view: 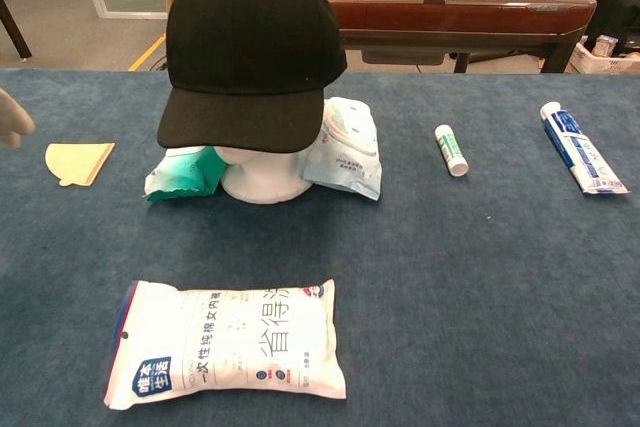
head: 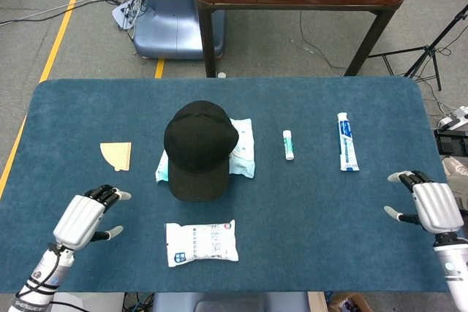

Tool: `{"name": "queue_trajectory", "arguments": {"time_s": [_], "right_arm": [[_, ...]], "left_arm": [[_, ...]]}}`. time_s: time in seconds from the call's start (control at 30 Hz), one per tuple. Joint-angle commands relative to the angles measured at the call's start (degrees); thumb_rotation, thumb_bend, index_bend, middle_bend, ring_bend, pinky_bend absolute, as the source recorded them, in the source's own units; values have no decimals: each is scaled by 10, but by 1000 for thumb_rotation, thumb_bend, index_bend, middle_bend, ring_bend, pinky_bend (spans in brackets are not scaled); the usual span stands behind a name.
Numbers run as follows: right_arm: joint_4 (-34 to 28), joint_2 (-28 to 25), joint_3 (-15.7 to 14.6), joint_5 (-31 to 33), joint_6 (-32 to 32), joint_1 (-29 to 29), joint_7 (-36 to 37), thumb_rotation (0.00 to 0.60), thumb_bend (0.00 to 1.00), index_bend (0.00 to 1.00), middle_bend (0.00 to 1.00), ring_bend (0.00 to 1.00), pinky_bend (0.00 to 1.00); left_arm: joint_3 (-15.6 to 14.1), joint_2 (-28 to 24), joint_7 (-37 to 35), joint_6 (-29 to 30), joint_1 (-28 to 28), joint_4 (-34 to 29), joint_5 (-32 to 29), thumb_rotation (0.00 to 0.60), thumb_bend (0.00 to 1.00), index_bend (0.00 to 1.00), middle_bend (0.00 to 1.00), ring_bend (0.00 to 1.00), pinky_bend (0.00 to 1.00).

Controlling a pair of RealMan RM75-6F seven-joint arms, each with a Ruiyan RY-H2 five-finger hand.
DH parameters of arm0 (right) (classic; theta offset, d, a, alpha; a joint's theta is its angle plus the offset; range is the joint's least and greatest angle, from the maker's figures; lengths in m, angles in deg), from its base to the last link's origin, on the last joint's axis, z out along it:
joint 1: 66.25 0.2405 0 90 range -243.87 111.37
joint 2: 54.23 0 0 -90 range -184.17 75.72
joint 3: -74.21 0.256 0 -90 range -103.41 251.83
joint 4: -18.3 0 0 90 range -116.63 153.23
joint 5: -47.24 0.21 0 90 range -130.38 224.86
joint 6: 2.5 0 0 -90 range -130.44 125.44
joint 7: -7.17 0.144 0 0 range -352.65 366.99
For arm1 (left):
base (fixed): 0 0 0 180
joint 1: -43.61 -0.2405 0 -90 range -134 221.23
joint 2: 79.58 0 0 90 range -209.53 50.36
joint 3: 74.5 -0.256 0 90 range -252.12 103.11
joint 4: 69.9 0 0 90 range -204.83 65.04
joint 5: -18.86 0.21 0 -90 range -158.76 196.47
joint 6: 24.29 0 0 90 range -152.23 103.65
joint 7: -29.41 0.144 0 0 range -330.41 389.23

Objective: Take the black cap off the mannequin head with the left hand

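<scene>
Showing the start of the reach: the black fabric baseball cap (head: 199,150) sits on the white mannequin head (view: 263,175) at the middle of the blue-carpeted desk (head: 314,202), its brim pointing toward the robot, so that the cap's long axis runs from the far edge toward the near edge. The left hand (head: 85,215) hovers over the near left part of the desk with fingers loosely spread and nothing in them; the cap lies ahead of it and to its right, well apart, with bare carpet between. The right hand (head: 431,204) hangs at the near right edge, likewise released and empty, and stands farther from the cap than the left, which agrees with the arm the task assigns. In the chest view only a pale blur at the left border marks the left hand. Two soft white-and-teal wipe packets (view: 344,148) lie against the base of the mannequin head, one on each side. A white printed pouch (head: 200,242) lies on the near side of the cap, just right of the left hand, and a tan paper wedge (head: 117,155) lies beyond that hand. The coming move, by this layout, probably calls for travel forward and rightward toward the cap's brim or left flank.
</scene>
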Motion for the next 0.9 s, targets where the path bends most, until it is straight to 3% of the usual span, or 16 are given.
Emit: {"name": "queue_trajectory", "arguments": {"time_s": [0.03,0.37,0.9], "right_arm": [[6,3,-1,2,-2,-4,7,600,0,379,401,314,597],[27,14,-3,7,-2,-8,28,600,0,380,401,314,597],[39,19,-4,10,3,-10,39,600,0,380,401,314,597]], "left_arm": [[6,22,3,-4,14,11,8,600,79,353,400,288,477],[18,69,13,-22,50,22,13,600,79,343,426,282,478],[35,128,13,-19,92,62,17,600,77,422,611,333,478]]}}
